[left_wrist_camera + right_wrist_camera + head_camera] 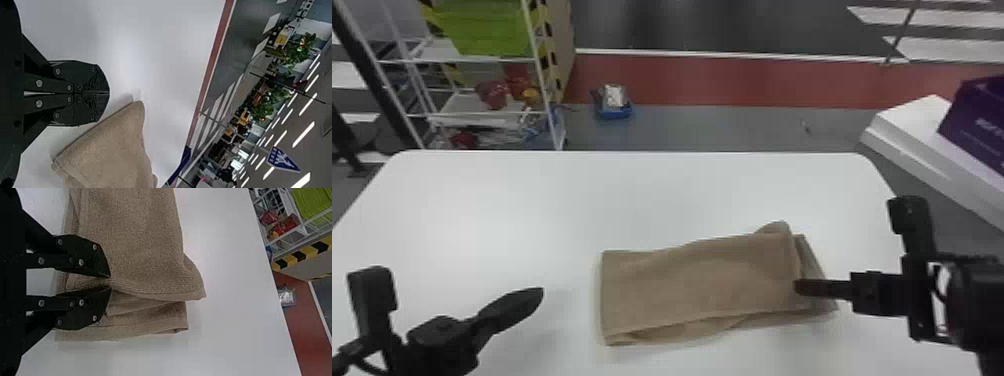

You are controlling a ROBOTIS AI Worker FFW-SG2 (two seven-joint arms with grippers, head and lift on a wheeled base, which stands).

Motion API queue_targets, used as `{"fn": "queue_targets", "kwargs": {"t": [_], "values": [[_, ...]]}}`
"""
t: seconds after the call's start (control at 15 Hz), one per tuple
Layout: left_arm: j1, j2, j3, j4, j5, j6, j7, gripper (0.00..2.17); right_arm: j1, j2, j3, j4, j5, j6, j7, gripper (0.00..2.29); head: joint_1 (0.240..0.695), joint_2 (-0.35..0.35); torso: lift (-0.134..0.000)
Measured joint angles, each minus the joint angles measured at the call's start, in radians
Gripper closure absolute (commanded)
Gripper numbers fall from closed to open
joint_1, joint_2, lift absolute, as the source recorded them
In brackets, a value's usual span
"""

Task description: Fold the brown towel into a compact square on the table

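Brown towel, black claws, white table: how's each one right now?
Brown cloth towel: folded into a long strip, uneven at the right end.
Left black two-fingered claw: shut, empty.
Right black two-fingered claw: pinching the towel's right end.
White table: holding up the towel.

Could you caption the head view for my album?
Right gripper on the folded brown towel, left gripper above the white table.

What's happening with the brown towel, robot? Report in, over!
Left gripper: jaws shut, left of towel. Right gripper: at towel's right end, possibly blocking folds there. Towel: folded into a strip, not square.
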Motion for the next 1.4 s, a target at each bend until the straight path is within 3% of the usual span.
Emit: {"fn": "queue_targets", "kwargs": {"t": [0.47,0.93,1.07,1.2,1.4], "values": [[0.0,0.0,-0.007,-0.006,-0.003,0.003,0.004,2.14,-0.057,-0.002,-0.03,-0.052,-0.02,0.089,0.014,0.93,0.695,-0.048,-0.124],[0.001,0.0,-0.007,-0.005,-0.007,0.017,-0.003,2.14,-0.145,-0.008,0.001,0.126,0.045,0.03,-0.008,0.92,0.695,-0.071,-0.124],[0.002,0.0,-0.007,-0.008,-0.007,0.021,-0.001,2.14,-0.149,-0.008,0.024,0.154,0.055,0.014,-0.019,0.6,0.695,-0.067,-0.124],[0.002,-0.001,-0.008,-0.013,-0.009,0.029,-0.001,2.14,-0.149,-0.007,0.035,0.161,0.061,0.009,-0.022,0.46,0.695,-0.064,-0.124],[0.002,-0.001,-0.009,-0.015,-0.011,0.036,0.0,2.14,-0.149,-0.008,0.029,0.153,0.065,0.029,-0.021,0.45,0.695,-0.069,-0.124]]}}
